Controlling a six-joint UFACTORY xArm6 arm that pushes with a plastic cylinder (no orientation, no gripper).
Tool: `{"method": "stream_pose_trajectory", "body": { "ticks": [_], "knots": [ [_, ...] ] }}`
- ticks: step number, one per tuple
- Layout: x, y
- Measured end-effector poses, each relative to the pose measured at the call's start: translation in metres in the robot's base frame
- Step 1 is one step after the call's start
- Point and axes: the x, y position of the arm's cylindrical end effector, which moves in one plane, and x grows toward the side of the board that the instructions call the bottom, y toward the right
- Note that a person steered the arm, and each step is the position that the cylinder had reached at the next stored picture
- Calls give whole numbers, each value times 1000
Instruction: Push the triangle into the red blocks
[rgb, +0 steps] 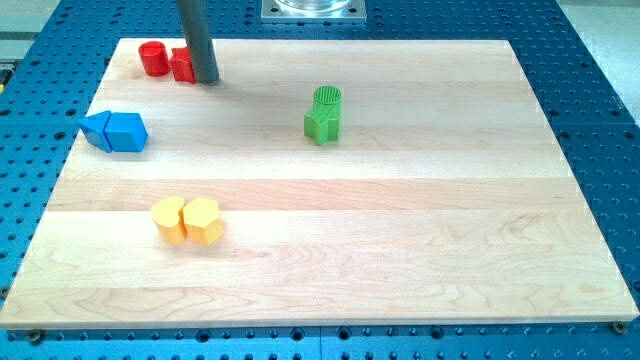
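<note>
While my tip (208, 80) sits bare, holding nothing, touching red blocks (165, 61), blue triangle (98, 130) lies below-left, apart; approach from its bottom-left.

**Pale wood, matt blocks, perforated metal**

The board (380, 230) is light wood with fine lengthwise grain, joined from planks, smooth with a soft satin sheen. Under it the table (600, 100) looks like blue painted metal, dotted with rows of holes. The rod (197, 40) is dark grey, smooth and faintly glossy. The red blocks (166, 62), blue blocks (115, 131), yellow blocks (188, 220) and green blocks (323, 114) have solid, matt colour, plastic or painted wood. A brushed metal plate (312, 9) shines at the view's top.
</note>
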Motion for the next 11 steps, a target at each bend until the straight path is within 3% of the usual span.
{"method": "stream_pose_trajectory", "body": {
  "ticks": [1, 2, 3, 5, 6, 7, 8, 9, 10, 11],
  "knots": [
    [27, 0],
    [135, 0],
    [153, -43],
    [153, -112],
    [130, -116],
    [88, -80],
    [90, -93],
    [99, -148],
    [86, -147],
    [35, -95]
  ]
}}
